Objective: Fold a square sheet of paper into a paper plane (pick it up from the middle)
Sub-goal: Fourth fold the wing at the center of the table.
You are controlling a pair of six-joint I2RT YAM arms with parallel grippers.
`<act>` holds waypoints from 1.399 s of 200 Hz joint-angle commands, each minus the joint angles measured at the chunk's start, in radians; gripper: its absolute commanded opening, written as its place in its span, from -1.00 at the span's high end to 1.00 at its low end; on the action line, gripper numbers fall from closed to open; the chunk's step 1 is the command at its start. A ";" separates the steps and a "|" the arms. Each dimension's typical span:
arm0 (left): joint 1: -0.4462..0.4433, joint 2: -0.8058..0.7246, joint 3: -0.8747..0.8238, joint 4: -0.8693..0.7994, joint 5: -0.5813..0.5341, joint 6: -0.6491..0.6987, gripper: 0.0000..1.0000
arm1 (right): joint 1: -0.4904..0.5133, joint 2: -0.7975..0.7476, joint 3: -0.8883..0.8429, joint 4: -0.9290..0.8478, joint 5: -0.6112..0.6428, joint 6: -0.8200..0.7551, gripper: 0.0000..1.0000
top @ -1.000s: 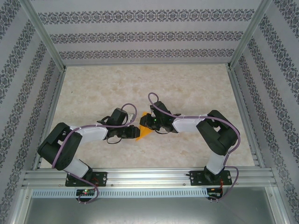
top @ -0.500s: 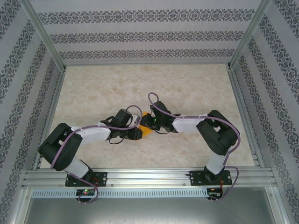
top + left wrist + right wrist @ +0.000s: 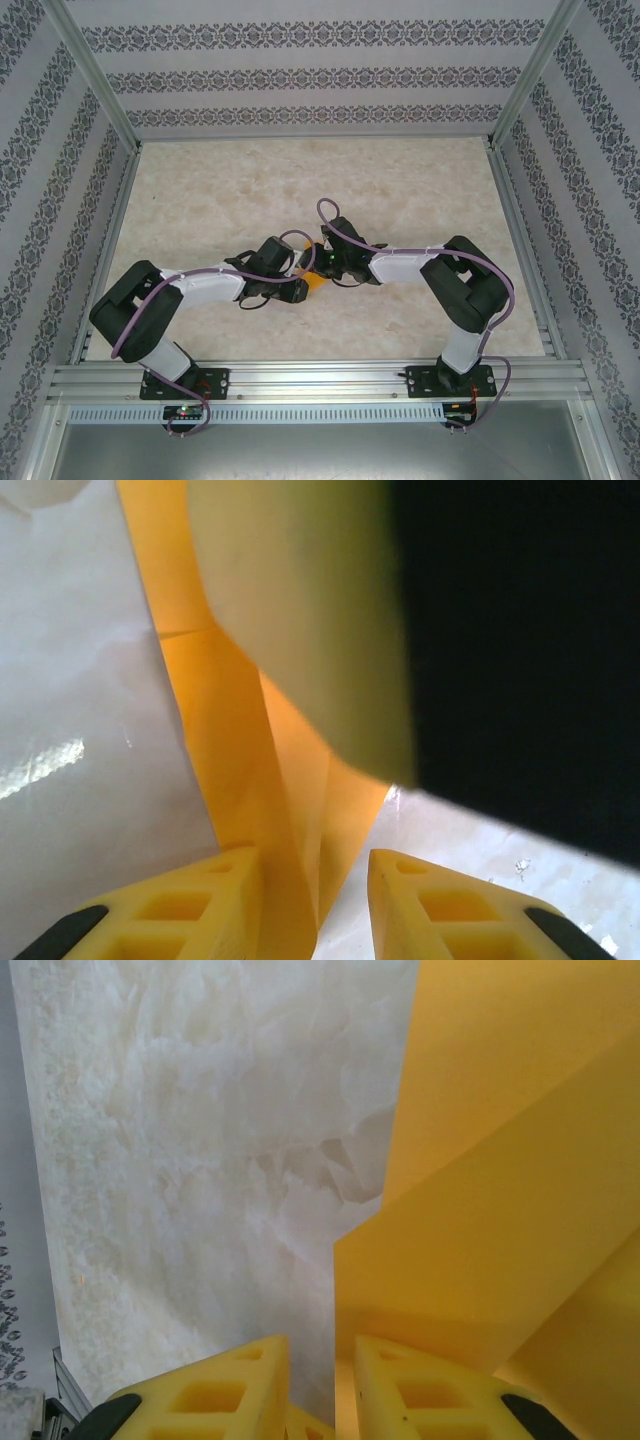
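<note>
The orange-yellow paper (image 3: 316, 284), folded and creased, lies at the table's middle, mostly hidden under both grippers. In the left wrist view a raised fold of the paper (image 3: 230, 740) runs between the fingers of my left gripper (image 3: 315, 858). It touches the left finger, and a gap shows at the right finger, so the gripper is open. The right gripper's pale finger (image 3: 300, 610) looms over the paper. My right gripper (image 3: 322, 1342) has its jaws narrowly apart, with table showing through. The edge of the paper (image 3: 500, 1210) runs in along its right finger.
The marble-patterned table (image 3: 300, 180) is walled by patterned panels and aluminium posts (image 3: 90, 80). A metal rail (image 3: 320, 378) carrying both arm bases crosses the near edge. Both grippers (image 3: 308, 268) meet nose to nose at the centre.
My left gripper has turned a little, up against the right gripper and over the paper, so less of the paper shows. The right arm has stayed put.
</note>
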 commanded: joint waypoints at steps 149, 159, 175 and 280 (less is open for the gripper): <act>-0.072 -0.007 0.023 -0.046 -0.182 0.040 0.76 | -0.009 -0.011 0.026 -0.009 0.004 -0.014 0.50; -0.071 -0.012 0.022 -0.042 -0.176 0.037 0.79 | -0.010 -0.014 0.022 -0.007 0.005 -0.014 0.49; -0.069 -0.014 0.026 -0.041 -0.165 0.031 0.83 | -0.012 -0.019 0.021 -0.012 0.005 -0.018 0.49; 0.088 -0.036 -0.030 0.125 0.186 -0.115 0.90 | -0.019 -0.066 -0.010 -0.024 0.010 -0.031 0.31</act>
